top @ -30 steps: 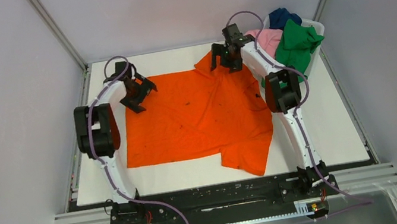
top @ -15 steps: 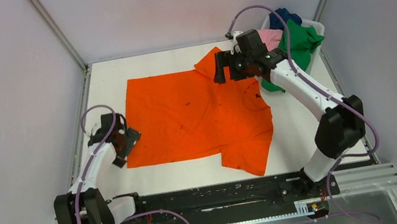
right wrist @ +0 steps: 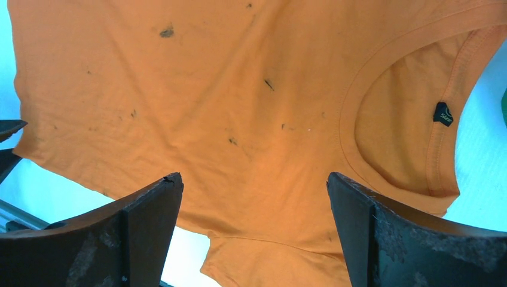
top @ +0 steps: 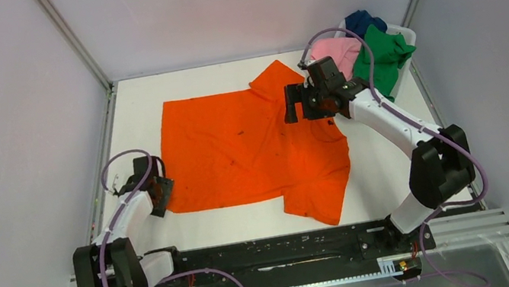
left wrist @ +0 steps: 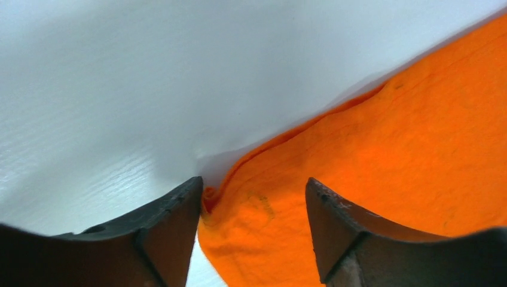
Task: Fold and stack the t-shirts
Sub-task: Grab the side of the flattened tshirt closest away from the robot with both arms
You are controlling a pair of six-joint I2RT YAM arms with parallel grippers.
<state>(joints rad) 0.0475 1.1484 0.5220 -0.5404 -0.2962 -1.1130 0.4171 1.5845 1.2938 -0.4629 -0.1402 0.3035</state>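
Our orange shirt [top: 244, 145] lies spread on the desk [top: 411, 180]. Our left jaws gape around its corner [left wrist: 239, 209] at 8 o'clock; our right jaws hang released over the collar [right wrist: 359, 101]. Pinch too shallow and that corner could slip out.
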